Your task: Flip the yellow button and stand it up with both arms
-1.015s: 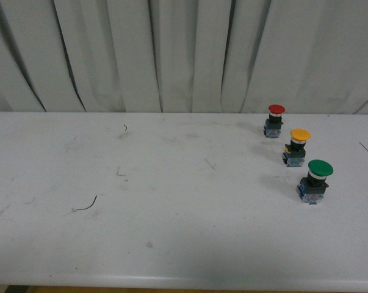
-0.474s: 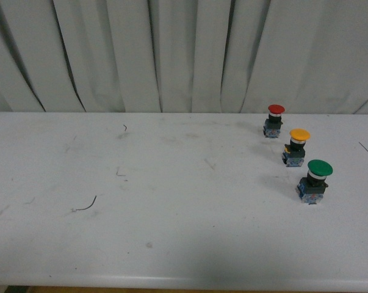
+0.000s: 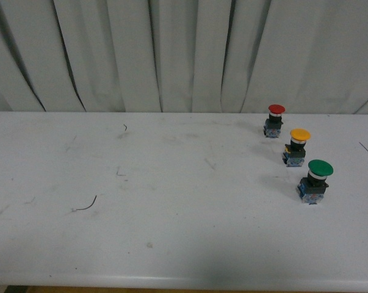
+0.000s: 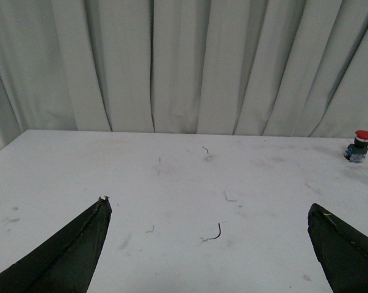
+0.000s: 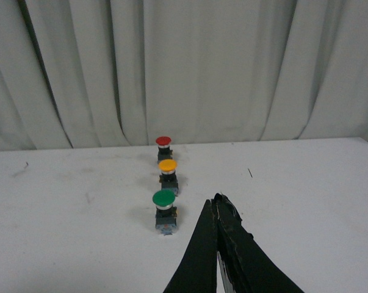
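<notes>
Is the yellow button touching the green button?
Apart. The front view shows bare table between the yellow button and the green button.

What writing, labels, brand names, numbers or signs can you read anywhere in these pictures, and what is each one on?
None can be read.
The red-capped push button, the yellow button and the green-capped push button show plain caps; any marking on their dark bases is too small to read.
The white table, the grey curtain, the left gripper and the right gripper show no text.
</notes>
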